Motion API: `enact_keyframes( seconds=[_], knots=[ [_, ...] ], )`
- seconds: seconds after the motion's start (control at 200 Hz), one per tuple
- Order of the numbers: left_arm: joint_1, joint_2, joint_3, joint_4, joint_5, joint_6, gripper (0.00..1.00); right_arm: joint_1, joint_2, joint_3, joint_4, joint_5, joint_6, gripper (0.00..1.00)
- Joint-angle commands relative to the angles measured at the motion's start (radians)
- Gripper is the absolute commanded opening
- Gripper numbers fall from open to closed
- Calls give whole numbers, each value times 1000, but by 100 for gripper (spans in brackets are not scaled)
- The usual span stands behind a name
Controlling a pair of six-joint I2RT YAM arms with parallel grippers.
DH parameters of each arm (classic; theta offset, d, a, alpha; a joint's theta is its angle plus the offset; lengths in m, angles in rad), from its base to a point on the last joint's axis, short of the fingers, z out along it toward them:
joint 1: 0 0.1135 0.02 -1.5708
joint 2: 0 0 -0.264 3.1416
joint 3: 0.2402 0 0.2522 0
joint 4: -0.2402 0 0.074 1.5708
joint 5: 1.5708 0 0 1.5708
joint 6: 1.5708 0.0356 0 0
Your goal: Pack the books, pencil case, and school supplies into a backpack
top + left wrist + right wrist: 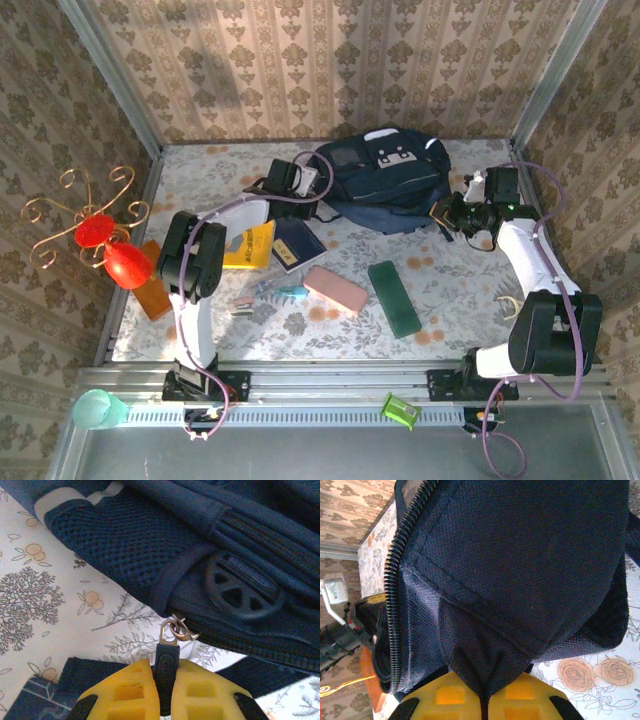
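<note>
Top camera, high over near edge, looks down on whole table (450,290). Left wrist camera close against backpack (385,185) from left side, right wrist from right; backpack shared across views.

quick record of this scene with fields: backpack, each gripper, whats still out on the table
backpack: lying at the far middle of the table, between the two grippers
left gripper: shut on the zip pull
right gripper: shut on a fold of backpack fabric
books: yellow book and navy book side by side on the table, not packed
pencil case: on the table, not packed
teal-handled tool: left of the pencil case
dark green case: right of the pencil case, apart from it
</note>
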Motion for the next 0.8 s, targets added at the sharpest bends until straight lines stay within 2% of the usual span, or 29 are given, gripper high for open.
enact_keyframes(
  seconds=[0.0,0.56,0.745,0.795],
  knots=[
    [67,57,57,-55,-62,4,0,-31,-12,46,-16,-15,-44,0],
    [138,162,153,-82,-29,-5,0,-47,-17,43,-13,-41,-49,0],
    [143,113,96,-39,12,-12,0,-30,-16,12,34,-64,-15,0],
    [142,68,40,10,37,-26,9,-4,-14,-5,54,-64,-2,0]
  ],
)
